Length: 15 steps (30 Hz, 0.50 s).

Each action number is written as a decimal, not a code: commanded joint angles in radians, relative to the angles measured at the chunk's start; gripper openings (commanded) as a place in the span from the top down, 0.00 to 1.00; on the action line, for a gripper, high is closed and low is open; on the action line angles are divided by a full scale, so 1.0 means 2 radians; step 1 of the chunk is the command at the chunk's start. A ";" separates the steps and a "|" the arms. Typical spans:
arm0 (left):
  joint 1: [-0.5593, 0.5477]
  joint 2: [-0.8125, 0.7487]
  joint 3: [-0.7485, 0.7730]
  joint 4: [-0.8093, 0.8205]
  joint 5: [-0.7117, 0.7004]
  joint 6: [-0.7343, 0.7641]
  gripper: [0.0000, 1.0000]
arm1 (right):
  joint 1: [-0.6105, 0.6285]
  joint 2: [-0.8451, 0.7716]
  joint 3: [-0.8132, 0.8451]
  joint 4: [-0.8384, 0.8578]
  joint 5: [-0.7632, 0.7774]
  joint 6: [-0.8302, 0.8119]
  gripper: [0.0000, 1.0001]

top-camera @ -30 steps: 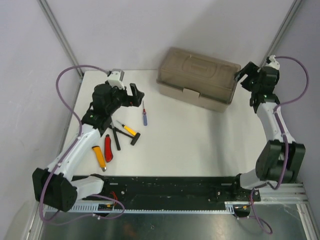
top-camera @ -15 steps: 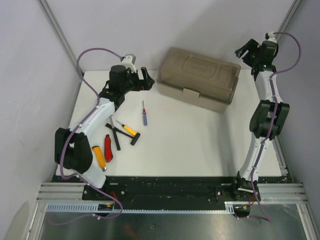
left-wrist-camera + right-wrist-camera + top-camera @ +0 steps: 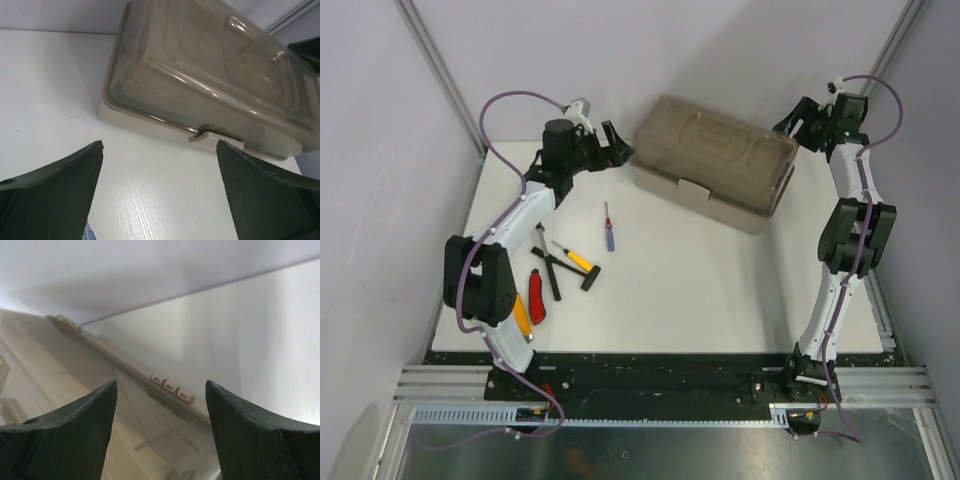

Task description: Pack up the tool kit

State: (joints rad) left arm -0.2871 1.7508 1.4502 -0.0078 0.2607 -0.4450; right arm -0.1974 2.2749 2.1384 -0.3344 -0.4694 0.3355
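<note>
The beige toolbox point(image 3: 710, 175) with a translucent brownish lid sits closed at the back of the table, turned at an angle. My left gripper point(image 3: 616, 148) is open and empty, just left of the box's left end; in the left wrist view the box point(image 3: 210, 75) and its front latch point(image 3: 215, 137) lie ahead of the left gripper point(image 3: 160, 150). My right gripper point(image 3: 792, 125) is open and empty above the box's back right corner; the right wrist view shows the right gripper point(image 3: 161, 390) over the lid's hinges point(image 3: 170, 388). Loose tools lie at the left.
On the table's left lie a blue-handled screwdriver point(image 3: 609, 229), a yellow-handled tool point(image 3: 579, 262), a black hammer point(image 3: 549, 270), a red-handled tool point(image 3: 536, 297) and a yellow-handled tool point(image 3: 521, 314). Walls and frame posts close in behind the box.
Both arms have stretched out toward the box: the left gripper moved right and back to its left end, the right gripper moved down over its back right corner. The box has turned slightly.
</note>
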 commanded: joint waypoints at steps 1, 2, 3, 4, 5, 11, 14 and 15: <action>0.021 -0.004 0.016 0.022 0.026 -0.023 0.01 | 0.025 -0.070 -0.078 -0.043 -0.035 -0.024 0.25; 0.022 -0.007 0.013 0.022 0.018 -0.021 0.00 | 0.028 -0.085 -0.101 -0.040 -0.032 -0.022 0.25; 0.022 -0.009 0.011 0.022 0.011 -0.020 0.00 | 0.031 -0.101 -0.123 -0.035 -0.028 -0.019 0.25; 0.022 -0.011 0.010 0.022 0.006 -0.020 0.01 | 0.035 -0.120 -0.146 -0.030 -0.023 -0.018 0.25; 0.022 -0.012 0.010 0.022 0.003 -0.022 0.00 | 0.039 -0.138 -0.170 -0.026 -0.017 -0.018 0.25; 0.012 -0.018 0.011 0.024 0.005 -0.037 0.00 | 0.079 -0.248 -0.282 0.006 0.036 -0.035 0.22; -0.001 -0.012 0.017 0.028 0.008 -0.035 0.01 | 0.094 -0.273 -0.291 0.033 0.073 -0.034 0.19; -0.005 -0.008 0.021 0.029 0.009 -0.035 0.01 | 0.103 -0.278 -0.289 0.046 0.084 -0.034 0.18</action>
State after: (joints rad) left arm -0.2592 1.7508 1.4513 0.0090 0.2665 -0.5011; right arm -0.0406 1.7985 1.5661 -0.3229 -0.3840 0.2932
